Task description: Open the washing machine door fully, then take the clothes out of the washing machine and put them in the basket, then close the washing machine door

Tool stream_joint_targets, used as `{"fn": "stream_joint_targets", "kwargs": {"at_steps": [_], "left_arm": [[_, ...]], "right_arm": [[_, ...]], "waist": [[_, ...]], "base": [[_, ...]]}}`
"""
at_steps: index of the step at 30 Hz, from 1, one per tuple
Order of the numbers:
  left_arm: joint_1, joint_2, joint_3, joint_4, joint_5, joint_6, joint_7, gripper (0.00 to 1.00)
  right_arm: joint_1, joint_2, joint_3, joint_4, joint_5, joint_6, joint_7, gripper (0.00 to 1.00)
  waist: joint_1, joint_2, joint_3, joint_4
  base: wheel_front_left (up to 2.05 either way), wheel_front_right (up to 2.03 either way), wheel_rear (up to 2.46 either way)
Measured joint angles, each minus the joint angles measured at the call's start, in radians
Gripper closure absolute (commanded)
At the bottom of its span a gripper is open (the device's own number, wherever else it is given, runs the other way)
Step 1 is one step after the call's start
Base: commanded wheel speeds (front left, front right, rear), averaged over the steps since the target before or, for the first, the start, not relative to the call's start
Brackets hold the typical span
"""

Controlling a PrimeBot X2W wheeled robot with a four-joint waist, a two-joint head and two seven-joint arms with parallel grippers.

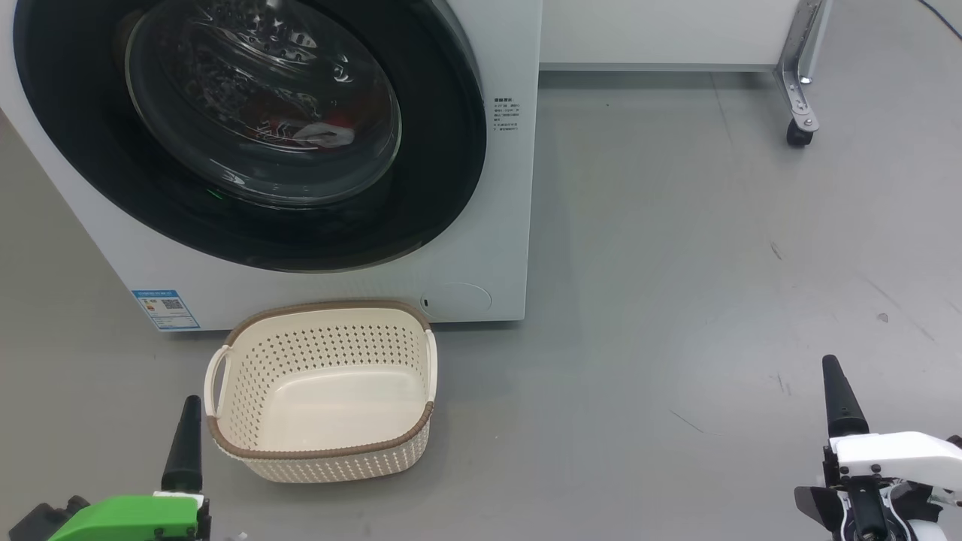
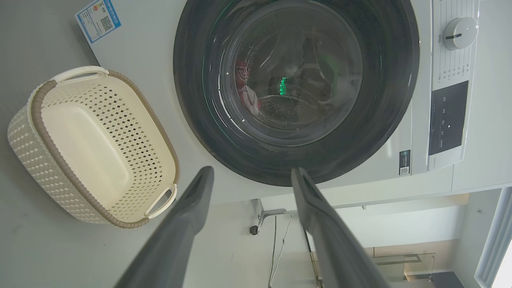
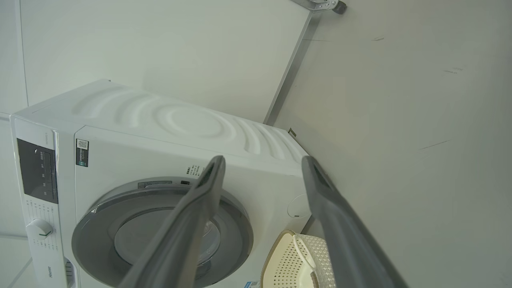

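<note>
The white washing machine (image 1: 481, 248) fills the upper left of the head view, its round black-rimmed door (image 1: 421, 195) flat against the front. Through the glass bowl I see red and white clothes (image 1: 323, 131) in the drum, also visible as a red patch of clothes (image 2: 242, 74) in the left wrist view. The empty cream basket (image 1: 323, 451) stands on the floor just before the machine. My left gripper (image 2: 252, 174) is open, low beside the basket's left, well short of the door. My right gripper (image 3: 262, 162) is open, far off at the lower right.
Grey floor (image 1: 676, 300) stretches to the right of the machine. A metal leg with a black caster (image 1: 797, 135) stands at the upper right under a white panel. The machine's control panel and knob (image 2: 460, 34) show in the left wrist view.
</note>
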Motion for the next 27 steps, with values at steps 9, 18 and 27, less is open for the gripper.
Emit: {"fn": "stream_joint_targets", "kwargs": {"at_steps": [9,18,27], "left_arm": [[-0.003,-0.003,-0.001,-0.031,0.134,0.008,-0.022,0.0],[-0.003,-0.007,-0.03,-0.076,0.353,0.017,-0.044,0.0],[-0.003,-0.012,-0.073,-0.095,0.575,0.043,-0.068,0.0]], "right_arm": [[0.0,0.0,0.03,-0.034,-0.142,-0.012,-0.024,0.0],[0.0,-0.002,0.071,-0.068,-0.309,-0.042,-0.052,0.0],[0.0,-0.01,0.111,-0.085,-0.462,-0.064,-0.079,0.0]], "waist": [[0.0,0.0,-0.002,0.002],[0.0,0.0,-0.005,0.003],[0.0,0.0,-0.005,0.0]], "base": [[0.0,0.0,0.0],[0.0,0.0,0.0],[0.0,0.0,0.0]]}}
